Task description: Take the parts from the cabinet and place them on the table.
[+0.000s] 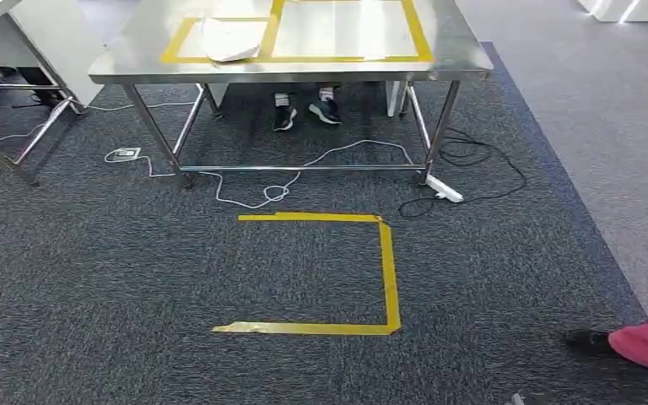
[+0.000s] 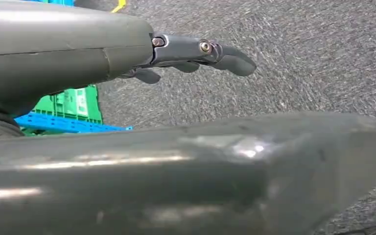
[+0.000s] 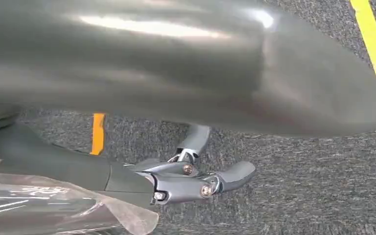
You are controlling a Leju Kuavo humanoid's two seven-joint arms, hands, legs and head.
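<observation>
One bagged part (image 3: 54, 205) sits in the right hand (image 3: 186, 181), fingers curled round it for the carry. Left hand (image 2: 196, 56) hangs loose, holding nothing. Bench (image 1: 135, 59) ahead, another part (image 1: 232, 40) already in its taped zone.

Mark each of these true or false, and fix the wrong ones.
1. A bagged part lies inside the left yellow-taped box on the steel table. True: the bagged part rests there.
2. The right hand is empty. False: the right hand holds a clear plastic bag.
3. The yellow tape outline on the carpet is closed on all four sides. False: its left side is open.
4. A person's shoes show under the table. True.
5. The left hand grips a green crate. False: it holds nothing; the green crate sits on the floor beyond.
</observation>
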